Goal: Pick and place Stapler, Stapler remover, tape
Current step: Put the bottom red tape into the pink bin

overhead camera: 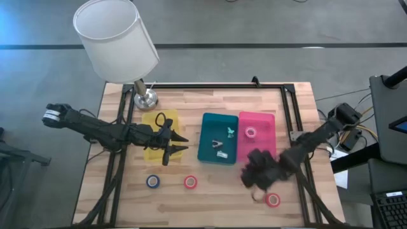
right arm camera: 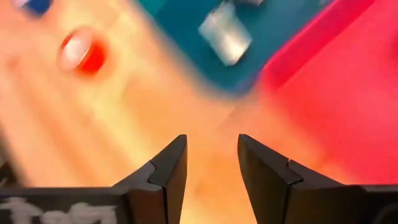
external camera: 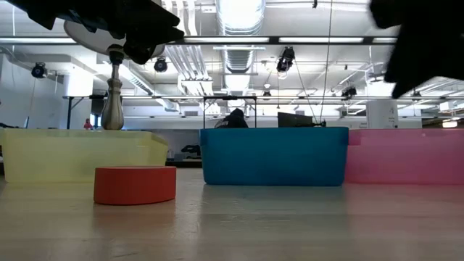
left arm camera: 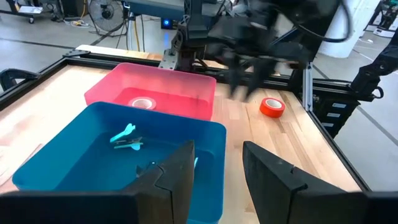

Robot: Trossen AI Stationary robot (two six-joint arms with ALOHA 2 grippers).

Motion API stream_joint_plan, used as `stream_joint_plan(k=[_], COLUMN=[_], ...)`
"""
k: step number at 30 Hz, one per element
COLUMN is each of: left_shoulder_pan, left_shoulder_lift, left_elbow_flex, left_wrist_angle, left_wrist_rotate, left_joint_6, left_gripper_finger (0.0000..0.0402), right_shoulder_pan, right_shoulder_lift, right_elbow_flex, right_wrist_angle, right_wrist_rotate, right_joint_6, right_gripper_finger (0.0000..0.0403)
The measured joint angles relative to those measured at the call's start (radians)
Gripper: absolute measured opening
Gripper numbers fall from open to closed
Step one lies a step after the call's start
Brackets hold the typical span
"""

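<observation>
Four small ring-shaped rolls of tape lie about the wooden worktop (overhead camera: 210, 203), each with an open centre. Going from the left: a blue roll (overhead camera: 152, 181) sits near the front edge, in front of the yellow tray (overhead camera: 150, 150); a red roll (overhead camera: 191, 182) lies just to its right (the low view shows this one as a squat red disc (external camera: 135, 184) before the yellow tray); a pale pink roll (overhead camera: 251, 132) rests inside the pink tray (overhead camera: 269, 124); and another red roll (overhead camera: 273, 200) lies at the front right, near the worktop's edge.

Between the yellow and pink trays stands a teal tray (overhead camera: 206, 147), touching the pink one, with a small teal item (overhead camera: 231, 131) toward its far side and a pale silvery piece (overhead camera: 218, 145) near its middle; what each is I cannot tell. A table lamp with a white shade (overhead camera: 114, 37) and metal base (overhead camera: 145, 98) stands at the far left, behind the yellow tray.

The left claw (overhead camera: 175, 144) hangs over the yellow tray's right edge, its fingers (left arm camera: 177, 177) parted with nothing between them. The right claw (overhead camera: 252, 173) hovers above the bare worktop in front of the pink tray, close to the front-right red roll; its fingers (right arm camera: 171, 165) stand apart and hold nothing.
</observation>
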Motion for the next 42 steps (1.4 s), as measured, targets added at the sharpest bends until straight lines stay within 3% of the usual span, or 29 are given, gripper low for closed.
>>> stream_joint_plan(k=[4,8,11,14,16,22,27,42], left_shoulder_pan=[0.0,0.0,0.0,0.0,0.0,0.0,0.0,0.0], left_shoulder_lift=[0.0,0.0,0.0,0.0,0.0,0.0,0.0,0.0], left_elbow_flex=[0.0,-0.001,-0.002,-0.002,-0.002,-0.002,-0.002,-0.003], left_wrist_angle=[0.0,0.001,0.0,0.0,0.0,0.0,0.001,0.001], left_wrist_rotate=[0.0,0.0,0.0,0.0,0.0,0.0,0.0,0.0], left_joint_6=[0.004,0.011,0.013,0.026,0.036,0.049,0.052,0.05], left_gripper_finger=[0.014,0.014,0.014,0.014,0.014,0.014,0.014,0.014], right_shoulder_pan=[0.165,0.286,0.341,0.366,0.37,0.361,0.347,0.329], right_shoulder_lift=[0.071,0.177,0.262,0.348,0.39,0.452,0.461,0.457], right_elbow_flex=[0.013,0.067,0.128,0.216,0.281,0.478,0.531,0.377], right_wrist_angle=[0.053,0.046,0.014,-0.069,-0.124,-0.413,-0.617,-0.395], right_wrist_rotate=[-0.003,-0.053,-0.157,-0.34,-0.415,-0.399,-0.391,-0.376], right_joint_6=[0.109,0.353,0.587,0.755,0.765,0.752,0.745,0.617], right_gripper_finger=[0.0132,0.0132,0.013,0.0128,0.0128,0.0127,0.0127,0.0127])
